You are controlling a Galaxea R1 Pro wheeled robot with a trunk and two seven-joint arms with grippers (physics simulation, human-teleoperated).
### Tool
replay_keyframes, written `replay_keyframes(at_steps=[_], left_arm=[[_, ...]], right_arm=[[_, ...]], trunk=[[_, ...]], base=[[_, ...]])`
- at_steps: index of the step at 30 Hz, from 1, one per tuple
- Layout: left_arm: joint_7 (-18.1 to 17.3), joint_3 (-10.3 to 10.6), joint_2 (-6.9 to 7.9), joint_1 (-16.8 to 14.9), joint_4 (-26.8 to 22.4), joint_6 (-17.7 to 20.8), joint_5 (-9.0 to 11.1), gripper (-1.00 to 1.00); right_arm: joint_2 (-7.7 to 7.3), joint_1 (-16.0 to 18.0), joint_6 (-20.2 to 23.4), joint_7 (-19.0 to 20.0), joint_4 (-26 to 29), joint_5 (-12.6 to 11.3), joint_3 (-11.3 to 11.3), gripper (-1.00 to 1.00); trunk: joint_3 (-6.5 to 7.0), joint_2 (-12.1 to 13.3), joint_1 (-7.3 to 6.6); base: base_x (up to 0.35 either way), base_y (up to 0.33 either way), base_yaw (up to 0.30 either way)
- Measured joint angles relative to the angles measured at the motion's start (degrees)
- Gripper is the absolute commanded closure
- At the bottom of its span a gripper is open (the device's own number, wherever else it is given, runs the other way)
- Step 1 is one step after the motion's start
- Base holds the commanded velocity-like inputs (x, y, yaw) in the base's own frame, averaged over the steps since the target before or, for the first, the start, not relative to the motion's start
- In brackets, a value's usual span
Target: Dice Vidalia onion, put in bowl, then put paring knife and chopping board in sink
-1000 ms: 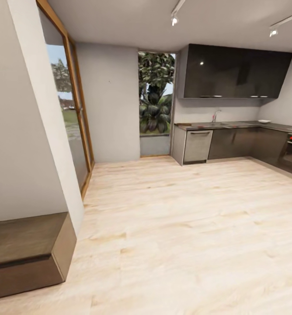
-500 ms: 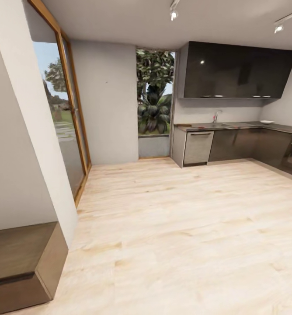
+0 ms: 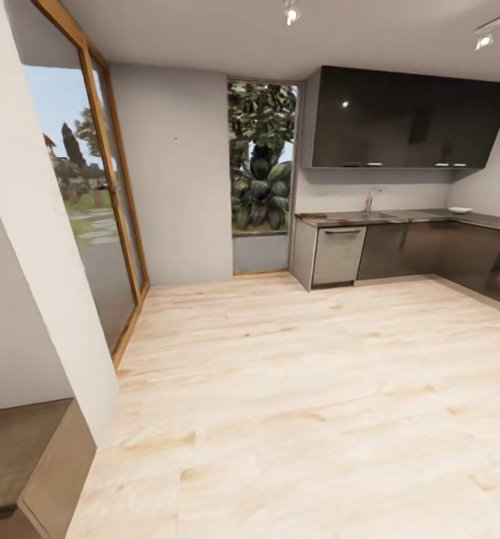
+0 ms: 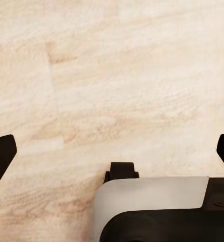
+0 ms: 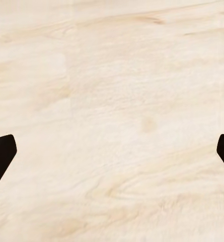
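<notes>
Both tools hung spread open over floor; the far bowl looked glossy, probably slippery, best gripped by its rim.

home kitchen | black upper cabinets | countertop | tap | wood floor

Pale matt wood floor, glossy black cabinets

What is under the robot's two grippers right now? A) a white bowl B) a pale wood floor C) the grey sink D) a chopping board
B: both wrist views look past wide-apart black fingertips onto the pale wood floor; the countertop is far across the room.
</notes>
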State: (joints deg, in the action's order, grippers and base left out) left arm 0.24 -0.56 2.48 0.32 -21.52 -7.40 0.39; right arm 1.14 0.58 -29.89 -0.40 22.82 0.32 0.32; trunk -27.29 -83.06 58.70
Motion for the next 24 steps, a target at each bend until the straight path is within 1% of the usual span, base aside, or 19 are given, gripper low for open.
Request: replay_keyframes(at_steps=[14, 24], left_arm=[[0.00, 0.00, 0.03, 0.00, 0.06, 0.00, -0.06, -1.00], [-0.01, 0.00, 0.04, 0.00, 0.09, 0.00, -0.07, -1.00]], right_arm=[[0.00, 0.00, 0.00, 0.01, 0.00, 0.00, 0.00, -1.00], [-0.08, 0.00, 0.00, 0.00, 0.00, 0.00, -0.07, -1.00]], trunk=[[0.00, 0.00, 0.00], [0.18, 0.00, 0.00]], base=[[0.279, -0.219, -0.001], [0.278, -0.220, -0.086]])
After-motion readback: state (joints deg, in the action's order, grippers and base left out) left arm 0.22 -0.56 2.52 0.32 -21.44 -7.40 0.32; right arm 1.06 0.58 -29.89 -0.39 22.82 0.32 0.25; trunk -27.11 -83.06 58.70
